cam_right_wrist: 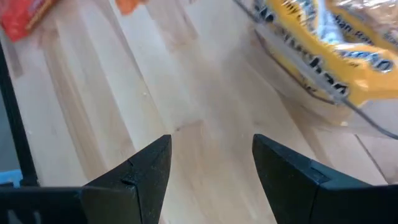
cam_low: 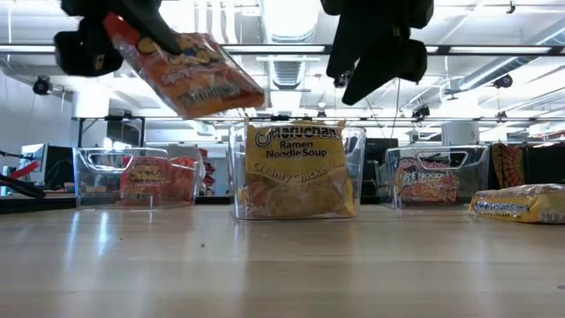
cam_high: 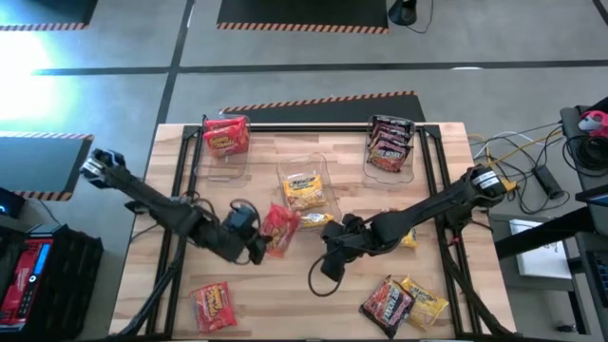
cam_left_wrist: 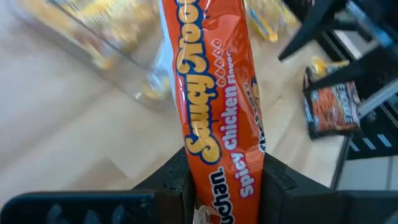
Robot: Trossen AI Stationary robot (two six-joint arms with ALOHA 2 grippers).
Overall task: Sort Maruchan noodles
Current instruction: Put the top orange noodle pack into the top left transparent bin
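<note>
Left gripper (cam_high: 255, 243) raised mid-bench, fingers clamped on something, right gripper (cam_high: 334, 249) just beside it, fingers spread, holding nothing

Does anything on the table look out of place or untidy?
Mostly loose packets: a dark packet and a yellow packet overlap near the front edge, outside any bin. The left gripper holds a red packet tilted in the air.
</note>
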